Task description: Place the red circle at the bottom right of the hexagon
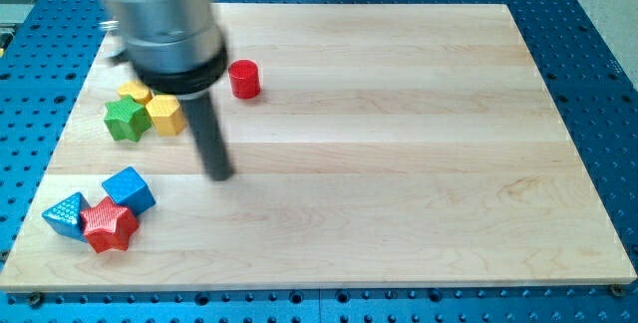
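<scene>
The red circle (244, 79) is a short red cylinder near the view's top, left of centre. The yellow hexagon (165, 115) lies to its lower left, touching a green star (126, 120) and a second yellow block (135, 92) half hidden behind them. My tip (220, 173) rests on the board below and slightly left of the red circle, and to the lower right of the hexagon, touching neither. The arm's grey body hides the board's top left.
A blue cube (129, 190), a red star (109, 226) and a blue triangle (66, 214) sit bunched at the view's bottom left. The wooden board (419, 163) lies on a blue perforated base.
</scene>
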